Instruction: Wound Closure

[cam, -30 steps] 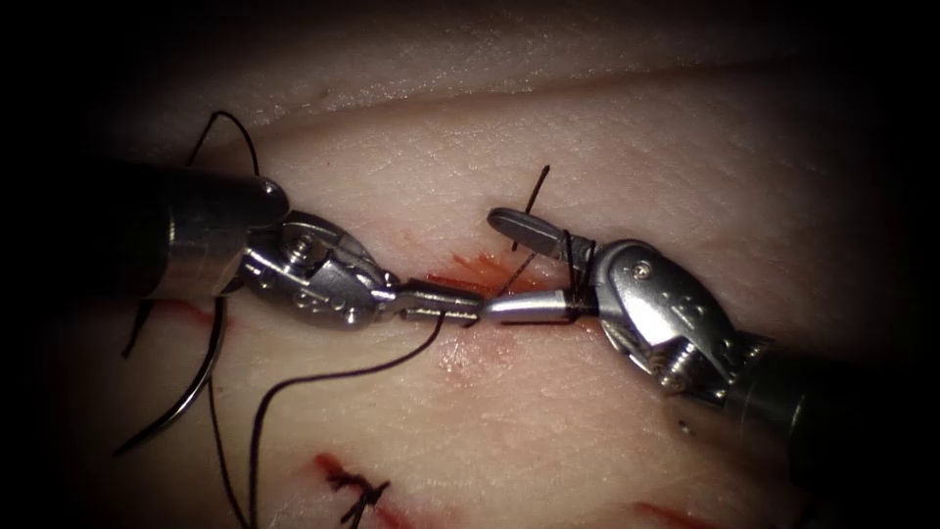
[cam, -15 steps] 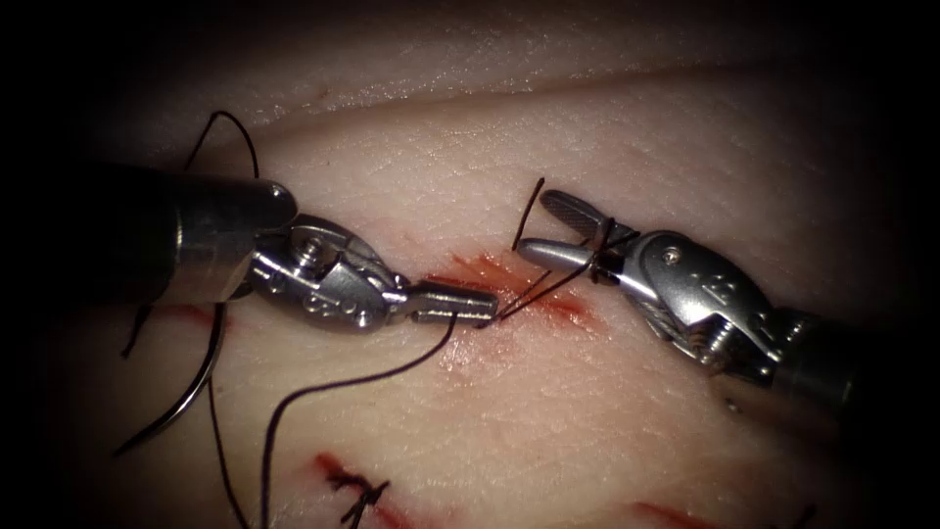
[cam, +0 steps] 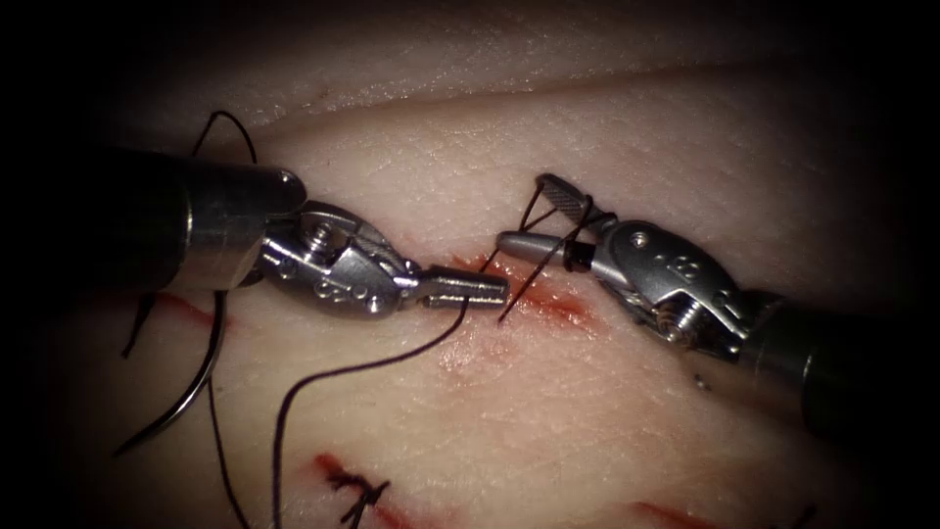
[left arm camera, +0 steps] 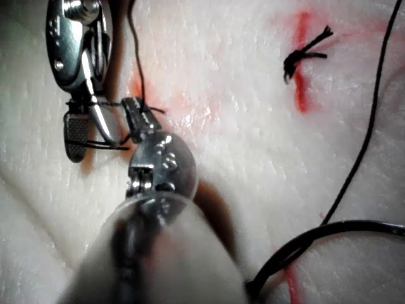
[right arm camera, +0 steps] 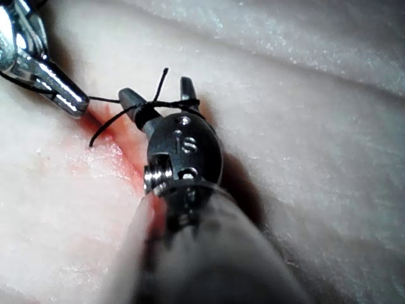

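L pincer (cam: 475, 287) clamped on thread (cam: 372, 369); R pincer (cam: 534, 214) apart, thread-wrapped, just right over cut (cam: 548, 306); needle (cam: 186, 392) lies free far left on tissue (cam: 587, 421).

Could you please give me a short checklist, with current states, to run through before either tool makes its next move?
1. Left tool holding the thread: ok, jaws shut on it beside the cut.
2. Right tool free to grasp: ok, jaws open, gripping nothing.
3. Loops on the right tool: ok, thread crosses both jaws.
4. Short thread end within reach: ok, it stands up at the right tool's open jaws.
5. Needle parked: ok, it lies on the tissue left of the cut, held by neither tool.
6. Needle tip clear of tissue: cannot tell.
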You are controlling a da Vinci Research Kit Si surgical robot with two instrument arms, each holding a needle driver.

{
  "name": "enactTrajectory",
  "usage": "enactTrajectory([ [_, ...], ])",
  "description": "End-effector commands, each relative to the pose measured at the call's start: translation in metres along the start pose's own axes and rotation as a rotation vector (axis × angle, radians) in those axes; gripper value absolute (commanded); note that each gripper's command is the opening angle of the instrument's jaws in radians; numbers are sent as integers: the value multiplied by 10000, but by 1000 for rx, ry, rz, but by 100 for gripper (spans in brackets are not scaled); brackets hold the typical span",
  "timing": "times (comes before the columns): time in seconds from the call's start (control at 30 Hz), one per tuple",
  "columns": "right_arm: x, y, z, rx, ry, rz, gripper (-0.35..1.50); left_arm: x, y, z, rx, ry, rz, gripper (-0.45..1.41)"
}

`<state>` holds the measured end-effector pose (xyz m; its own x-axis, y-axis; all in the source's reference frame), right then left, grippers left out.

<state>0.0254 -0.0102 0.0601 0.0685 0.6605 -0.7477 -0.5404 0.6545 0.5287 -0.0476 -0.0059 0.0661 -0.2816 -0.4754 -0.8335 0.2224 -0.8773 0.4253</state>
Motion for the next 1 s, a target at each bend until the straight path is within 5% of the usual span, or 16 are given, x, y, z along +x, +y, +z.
enactTrajectory([
  [0.03, 0, -1, 10, 3, 3, 1, 72, -3, -2, 8, 1, 2, 0, -45],
  [0.63, 4, -2, 22, 32, 11, 70, 41, -5, 27, 16, -8, -4, -24, -45],
  [0.73, 3, -1, 25, 21, 12, 105, -35, -2, 26, 16, -7, -2, -27, -45],
  [1.0, 0, -13, 15, 2, 9, 74, -35, -1, 17, 7, -4, 16, -35, -45],
])
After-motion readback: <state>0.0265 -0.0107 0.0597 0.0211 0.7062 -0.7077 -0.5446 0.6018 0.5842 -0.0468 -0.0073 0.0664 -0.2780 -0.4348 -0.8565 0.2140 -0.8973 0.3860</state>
